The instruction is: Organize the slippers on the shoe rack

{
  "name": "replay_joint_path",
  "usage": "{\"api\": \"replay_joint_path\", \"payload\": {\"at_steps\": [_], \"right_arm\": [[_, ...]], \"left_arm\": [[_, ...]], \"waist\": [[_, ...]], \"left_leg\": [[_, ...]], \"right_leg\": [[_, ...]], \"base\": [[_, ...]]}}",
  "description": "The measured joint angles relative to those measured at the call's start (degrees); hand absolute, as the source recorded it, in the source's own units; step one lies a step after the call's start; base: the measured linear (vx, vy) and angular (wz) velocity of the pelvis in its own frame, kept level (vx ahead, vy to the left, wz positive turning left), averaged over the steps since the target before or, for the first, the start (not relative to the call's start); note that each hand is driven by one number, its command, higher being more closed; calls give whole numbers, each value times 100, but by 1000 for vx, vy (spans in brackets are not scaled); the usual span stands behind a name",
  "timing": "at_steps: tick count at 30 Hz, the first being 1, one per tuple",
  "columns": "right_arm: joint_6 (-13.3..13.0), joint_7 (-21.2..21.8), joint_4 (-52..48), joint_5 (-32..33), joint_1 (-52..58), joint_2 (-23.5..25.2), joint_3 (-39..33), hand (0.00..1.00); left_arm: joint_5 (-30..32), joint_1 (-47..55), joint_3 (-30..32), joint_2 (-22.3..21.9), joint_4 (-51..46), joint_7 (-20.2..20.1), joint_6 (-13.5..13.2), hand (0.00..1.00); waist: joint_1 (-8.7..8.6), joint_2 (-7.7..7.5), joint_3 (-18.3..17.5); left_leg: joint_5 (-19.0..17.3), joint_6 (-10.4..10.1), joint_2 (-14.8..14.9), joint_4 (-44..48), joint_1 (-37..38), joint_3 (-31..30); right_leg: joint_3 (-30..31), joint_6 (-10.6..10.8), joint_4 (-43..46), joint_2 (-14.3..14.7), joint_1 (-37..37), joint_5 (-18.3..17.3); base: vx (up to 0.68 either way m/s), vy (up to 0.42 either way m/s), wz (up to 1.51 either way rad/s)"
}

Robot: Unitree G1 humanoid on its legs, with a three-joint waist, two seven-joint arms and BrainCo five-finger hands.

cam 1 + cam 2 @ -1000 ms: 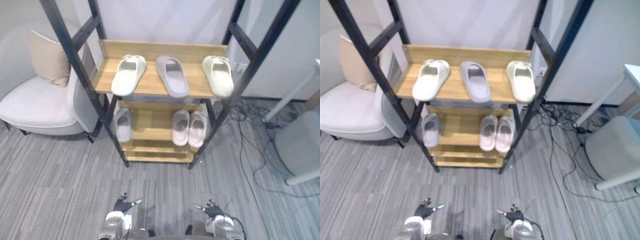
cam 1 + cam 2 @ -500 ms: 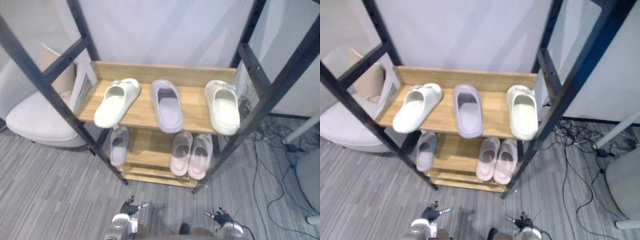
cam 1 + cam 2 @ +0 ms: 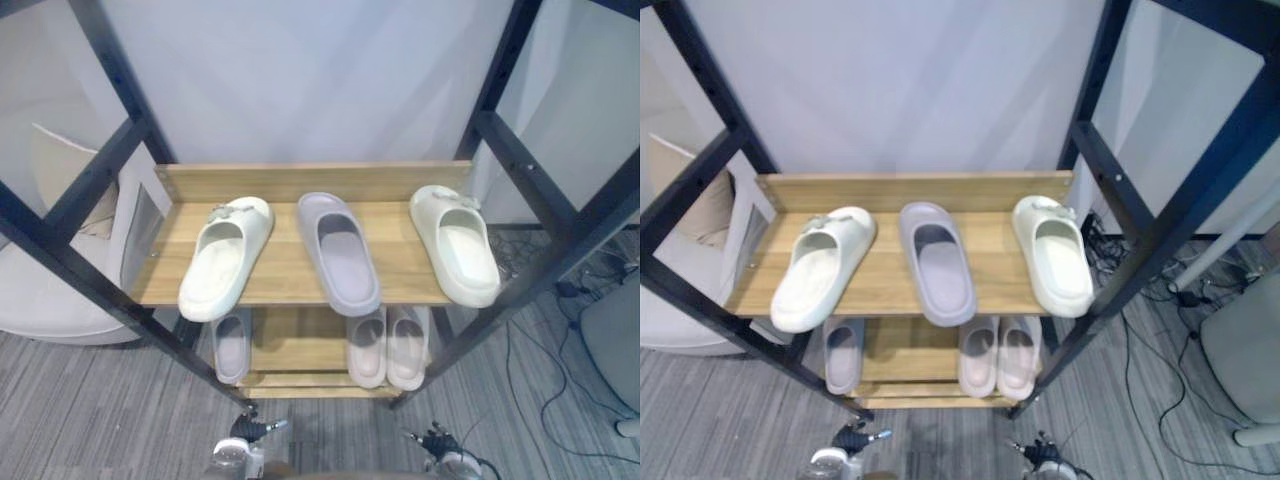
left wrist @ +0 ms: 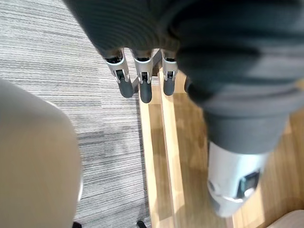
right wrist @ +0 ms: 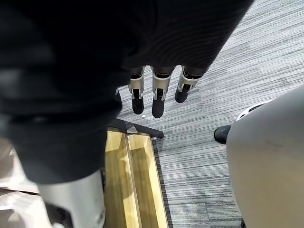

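Barely started, I reckon: grey slipper (image 3: 340,252) splits the cream slippers (image 3: 226,270) on the shoe rack (image 3: 287,268) (its mate (image 3: 231,345) sits a shelf down). Left hand (image 3: 245,431) and right hand (image 3: 436,441): empty, fingers loose.

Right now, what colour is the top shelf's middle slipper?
Lilac-grey: middle slipper, best in left eye view.

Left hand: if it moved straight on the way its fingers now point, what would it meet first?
Probably the front edge of the lowest shelf of the rack: the open left hand hangs low before it, fingers aimed at that wood. Depth is unclear; the carpet could come first.
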Motion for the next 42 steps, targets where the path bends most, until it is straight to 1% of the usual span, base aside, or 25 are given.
{"api": "replay_joint_path", "payload": {"at_steps": [5,7,8,10,12,13,14,17,18,22,24,27,32,34,35,37,40,42], "right_arm": [[-12,-18,4,4,66,5,139,0],[-46,-33,-63,9,91,-4,218,0],[-60,-66,-309,13,160,-2,320,0],[-78,-88,-859,15,352,-4,533,0],[-117,-119,-1858,13,639,1,806,0],[-127,-120,-2141,11,718,0,862,0],[-163,-119,-2713,1,891,14,920,0],[-237,-120,-3706,-47,1158,24,999,0],[-268,-118,-4136,-242,1311,26,1028,0],[-349,-112,-5219,-534,1750,82,1058,0],[-381,-112,-5544,-687,1926,122,1064,0],[-401,-112,-6097,-692,2154,122,1072,0],[-608,-115,-7214,-909,2422,118,1131,0],[-694,-119,-7547,-924,2427,114,1185,0],[-785,-121,-7759,-985,2419,111,1261,0],[-858,-121,-8040,-1126,2383,88,1328,0],[-977,-123,-8407,-1129,2270,12,1405,0],[-1023,-132,-8575,-1125,2099,-164,1398,0]], "left_arm": [[5,103,2,-3,31,5,-4,0],[6,105,3,-2,39,9,-4,0],[13,108,1,-8,40,20,-4,0],[14,110,7,-3,33,40,-5,0],[47,118,8,8,28,47,-4,0],[47,122,8,9,25,47,-5,0],[46,120,7,10,2,47,-6,0],[46,139,-12,62,-22,48,-9,0],[46,149,-39,90,-26,51,-12,0],[49,181,-63,104,-37,56,-27,0],[69,227,-70,105,-86,62,-84,0],[105,282,-188,121,-184,76,-129,0],[115,315,-287,140,-246,87,-147,0],[123,318,-288,141,-245,85,-167,0],[150,322,-300,142,-245,84,-205,0],[177,319,-364,156,-246,83,-237,0],[228,310,-419,160,-250,70,-246,0],[243,304,-456,168,-253,63,-246,0]], "waist": [[-16,-22,-170],[-17,-22,-177],[-18,-13,-193],[-23,-20,-188],[-42,-49,-175],[-47,-58,-176],[-57,-98,-170],[-87,-178,-189],[-89,-211,-195],[-139,-229,-210],[-156,-231,-210],[-182,-231,-209],[-198,-233,-210],[-201,-232,-210],[-200,-233,-211],[-199,-232,-211],[-197,-243,-221],[-197,-252,-227]], "left_leg": [[3,-1,0,-275,180,30],[26,30,0,-317,181,38],[80,49,-1,-411,183,49],[124,61,-3,-486,175,137],[127,65,-19,-486,177,226],[139,84,-20,-487,169,256],[173,115,-29,-489,155,315],[181,118,-44,-493,54,317],[191,129,-45,-496,1,315],[341,120,-56,-698,0,301],[424,112,-54,-808,29,307],[507,107,-42,-909,49,315],[596,85,-30,-1062,68,336],[601,83,-27,-1066,65,335],[600,83,-25,-1067,67,328],[601,83,-27,-1067,65,325],[599,84,-43,-1068,60,324],[599,87,-68,-1065,36,301]], "right_leg": [[103,0,-193,62,78,7],[144,-9,-237,72,79,67],[176,-20,-346,93,67,189],[243,-31,-472,102,42,320],[364,-33,-567,98,28,413],[399,-28,-567,98,-2,433],[478,-31,-570,93,-54,472],[501,-8,-572,85,-191,491],[529,-1,-573,86,-246,497],[571,7,-584,97,-389,591],[603,-4,-599,110,-419,644],[628,-1,-661,121,-434,731],[669,-9,-766,141,-455,818],[700,-8,-768,149,-459,821],[706,-8,-768,153,-455,821],[705,-3,-768,154,-455,824],[703,3,-770,139,-464,819],[705,10,-765,119,-456,814]], "base": [[38,-26,-8],[19,-21,-13],[-14,-3,-13],[-27,3,-20],[-56,-4,-26],[-72,-8,-28],[-85,-16,-26],[-113,-36,-12],[-94,-41,-5],[-126,-47,-5],[-101,-40,-7],[-97,-45,-7],[-56,-30,-5],[0,0,0],[0,0,0],[0,0,0],[41,1,-1],[40,5,0]]}}
